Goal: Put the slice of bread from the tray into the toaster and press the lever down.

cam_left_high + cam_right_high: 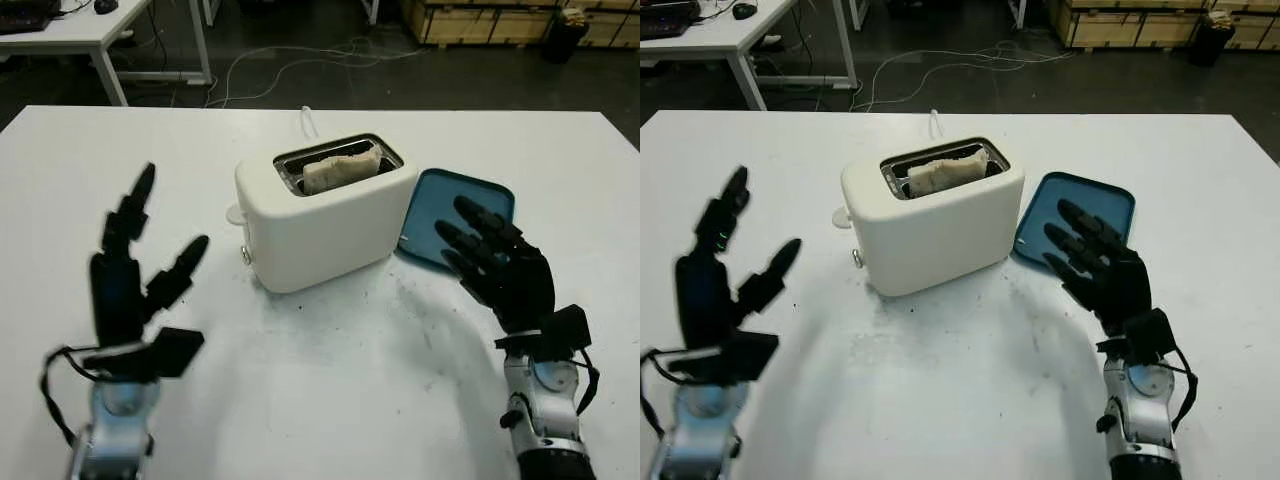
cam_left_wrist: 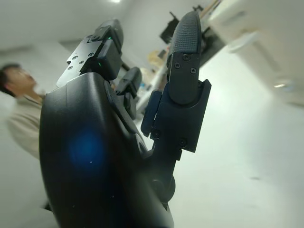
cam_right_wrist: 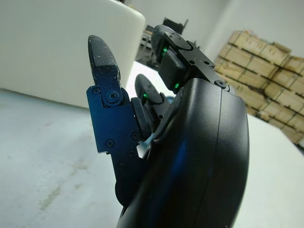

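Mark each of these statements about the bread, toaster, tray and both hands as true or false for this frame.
1. The slice of bread sits in the slot of the toaster. True.
2. The blue tray still carries a slice of bread. False: no bread shows on it; the slice is in the toaster.
3. The left hand holds the bread. False: it is open, over the table to the left of the toaster.
4. The right hand is open, in front of the tray's near edge. True.
5. The tray lies to the left of the toaster. False: it lies on the toaster's right.
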Controlling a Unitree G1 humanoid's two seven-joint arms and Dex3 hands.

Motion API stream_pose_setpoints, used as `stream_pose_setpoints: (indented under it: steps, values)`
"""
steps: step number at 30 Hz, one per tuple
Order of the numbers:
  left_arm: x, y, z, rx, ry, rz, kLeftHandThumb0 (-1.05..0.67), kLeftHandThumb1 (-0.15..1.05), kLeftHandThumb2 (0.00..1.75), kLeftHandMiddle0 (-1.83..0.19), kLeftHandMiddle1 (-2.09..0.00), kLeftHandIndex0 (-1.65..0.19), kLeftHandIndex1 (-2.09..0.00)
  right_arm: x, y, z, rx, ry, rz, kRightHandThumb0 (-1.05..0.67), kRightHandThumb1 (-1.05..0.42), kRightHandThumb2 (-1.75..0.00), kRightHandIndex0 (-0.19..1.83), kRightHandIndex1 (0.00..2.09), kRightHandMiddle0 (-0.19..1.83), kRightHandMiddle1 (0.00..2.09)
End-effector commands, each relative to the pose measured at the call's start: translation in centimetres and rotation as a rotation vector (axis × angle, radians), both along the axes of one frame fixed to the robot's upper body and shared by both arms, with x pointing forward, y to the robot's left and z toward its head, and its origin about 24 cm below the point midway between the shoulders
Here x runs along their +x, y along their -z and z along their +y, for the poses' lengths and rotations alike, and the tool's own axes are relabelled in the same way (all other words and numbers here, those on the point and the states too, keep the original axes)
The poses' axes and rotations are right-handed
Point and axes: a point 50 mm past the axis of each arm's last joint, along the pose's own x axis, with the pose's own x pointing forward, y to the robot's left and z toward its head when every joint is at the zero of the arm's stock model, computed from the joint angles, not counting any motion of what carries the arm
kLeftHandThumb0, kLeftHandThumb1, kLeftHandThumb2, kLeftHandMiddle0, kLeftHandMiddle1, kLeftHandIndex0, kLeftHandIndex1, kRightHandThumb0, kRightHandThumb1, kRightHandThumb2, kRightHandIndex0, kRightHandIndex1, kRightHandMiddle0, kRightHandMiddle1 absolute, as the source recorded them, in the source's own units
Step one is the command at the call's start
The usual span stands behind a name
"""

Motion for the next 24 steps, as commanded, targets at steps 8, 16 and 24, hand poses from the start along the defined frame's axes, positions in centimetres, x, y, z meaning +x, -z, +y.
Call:
stream_pose_setpoints:
  steps: [8, 16, 24]
  values:
    - [1.2, -4.9, 1.9, 0.330, -0.022, -0.075, -0.48, 0.78, 0.00, -0.75, -0.38, -0.81, -0.10, 0.2, 0.5, 0.7, 0.043, 0.018, 0.030, -0.47, -0.92, -0.04, 0.73, 0.01, 0.64, 0.01]
    - [2.9, -8.3, 2.2, 0.678, 0.081, 0.010, -0.31, 0.59, 0.00, -1.08, -0.21, -1.06, -0.07, 0.2, 0.4, 0.4, 0.074, 0.041, 0.026, -0.44, -0.92, -0.02, 0.73, 0.01, 0.65, 0.01]
    - [4.7, -9.1, 1.4, 0.845, 0.205, -0.023, -0.39, 0.57, 0.01, -1.27, -0.20, -1.27, -0.09, 0.2, 0.2, 0.0, 0.069, 0.062, 0.029, -0.44, -0.92, -0.01, 0.72, 0.00, 0.65, 0.00]
